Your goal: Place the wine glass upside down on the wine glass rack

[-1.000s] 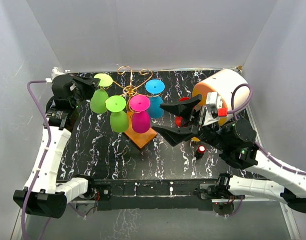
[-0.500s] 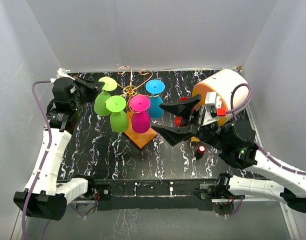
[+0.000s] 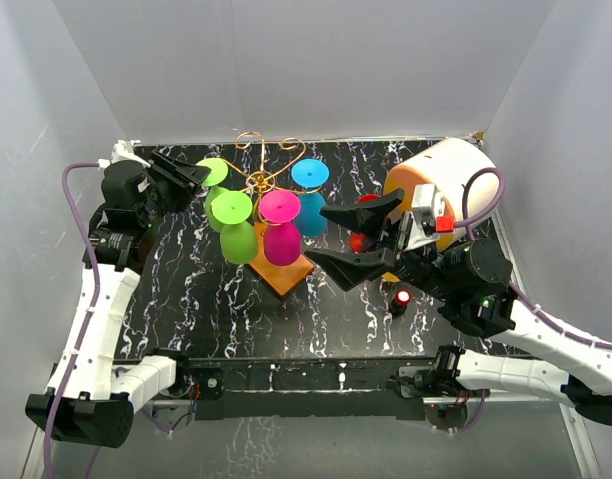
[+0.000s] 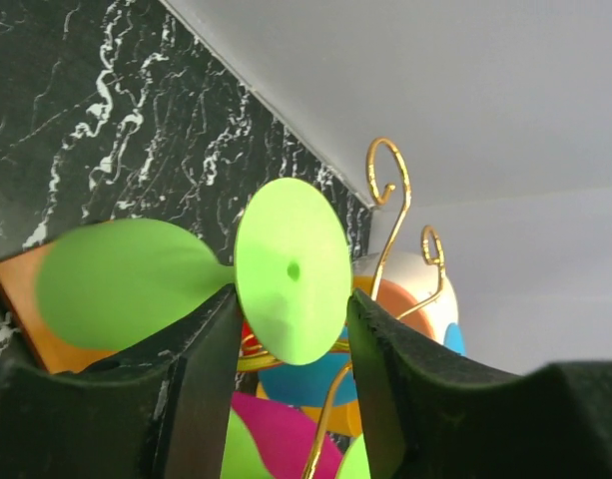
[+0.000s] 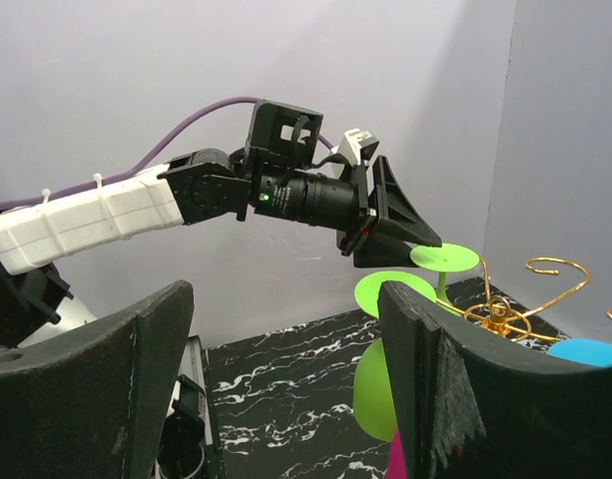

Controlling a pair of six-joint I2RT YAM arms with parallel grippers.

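Starting left of the rack [image 3: 258,182], the left gripper [image 3: 196,180] hangs near the back left corner of the table [image 3: 186,299], close to the side wall with little room behind it. It is released: in the wrist view its fingers [image 4: 208,384] stand apart on either side of the round foot of the wine glass [image 3: 213,172] and do not pinch the stem. Whether they brush the foot's rim I cannot tell.

The wine glass, light green, sits at the rack's left side, foot up and bowl down. From above, its bowl is mostly hidden under its own foot and by a second green glass [image 3: 234,225] just in front. The wire carrying it shows beside its foot.

A pink glass [image 3: 282,239] and a blue glass [image 3: 309,200] hang round the rack's middle, both foot up. The orange base [image 3: 291,279] shows only below the pink one. The gold curls [image 3: 251,137] reach the table's back edge by the rear wall. Bare marble runs from the front of the rack to the near edge.

Right of the rack, the right gripper [image 3: 318,237] is spread wide and holds nothing, its tips just beside the blue and pink glasses. A red thing [image 3: 363,239] is half hidden by those fingers. Farther right, an orange-and-white drum [image 3: 450,165] lies by the right wall, partly covered by the arm.
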